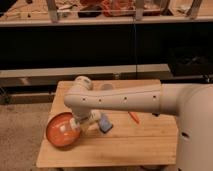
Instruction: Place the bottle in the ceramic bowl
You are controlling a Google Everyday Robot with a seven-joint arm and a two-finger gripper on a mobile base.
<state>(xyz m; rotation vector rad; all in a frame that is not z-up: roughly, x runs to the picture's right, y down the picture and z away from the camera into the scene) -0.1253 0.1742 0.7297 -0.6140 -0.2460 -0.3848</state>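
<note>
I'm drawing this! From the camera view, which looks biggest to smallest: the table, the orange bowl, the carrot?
1. The wooden table, largest.
2. The orange bowl.
3. The carrot, smallest.
The gripper sits at the bowl's edge nearest the carrot.

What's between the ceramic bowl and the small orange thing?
Camera view: the gripper, shut on the bottle, at the ceramic bowl's right rim; then a blue sponge-like thing, before the small orange thing.

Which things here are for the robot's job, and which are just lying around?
For the job: ceramic bowl; gripper, fingers shut, over the bowl's right rim; bottle, which I cannot make out, maybe hidden at the gripper.

Just lying about: small orange carrot-like thing and blue sponge-like thing on the table; pale cup behind the arm.
</note>
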